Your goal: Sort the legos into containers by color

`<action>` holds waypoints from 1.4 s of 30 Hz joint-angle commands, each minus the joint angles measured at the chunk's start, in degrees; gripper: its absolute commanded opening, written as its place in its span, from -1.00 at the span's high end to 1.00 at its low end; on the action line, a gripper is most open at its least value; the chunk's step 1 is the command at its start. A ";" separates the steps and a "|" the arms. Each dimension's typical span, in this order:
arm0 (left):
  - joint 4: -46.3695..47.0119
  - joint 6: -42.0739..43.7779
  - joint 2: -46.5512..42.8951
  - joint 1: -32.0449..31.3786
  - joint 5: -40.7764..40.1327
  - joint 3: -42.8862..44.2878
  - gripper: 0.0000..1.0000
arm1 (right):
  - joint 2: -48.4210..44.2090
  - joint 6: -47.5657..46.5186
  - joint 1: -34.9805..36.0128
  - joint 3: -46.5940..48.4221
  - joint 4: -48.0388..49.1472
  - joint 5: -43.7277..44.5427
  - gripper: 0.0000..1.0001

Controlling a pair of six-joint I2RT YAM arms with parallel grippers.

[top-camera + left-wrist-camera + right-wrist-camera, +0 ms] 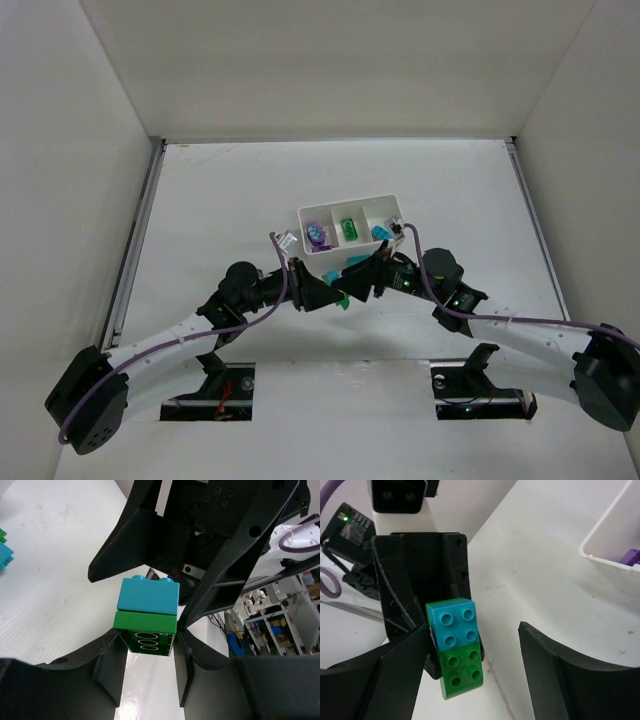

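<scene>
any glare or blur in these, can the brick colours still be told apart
Left wrist: the teal brick joined to the green brick is sharp and evenly lit, the table nearly washed out white. Right wrist: both colours clear, but the near fingers are almost featureless black. Top external: soft even light, faint shadows, both bricks too small for detail.

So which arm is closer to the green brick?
Left. The left fingers squeeze the green brick. The right fingers are open, one on each side of the teal brick stuck to it.
</scene>
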 commanded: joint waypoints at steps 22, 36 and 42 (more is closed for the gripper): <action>7.94 -2.58 -1.23 0.27 4.71 -1.48 0.46 | 5.24 5.65 -3.06 0.43 17.25 -9.17 -0.02; 9.79 -2.93 0.44 0.80 5.67 -0.78 0.46 | 8.15 6.45 -2.89 0.61 19.44 -12.34 0.01; 10.14 -3.02 1.14 0.80 5.94 -0.69 0.46 | 7.53 7.24 -3.77 -0.01 20.41 -12.42 0.18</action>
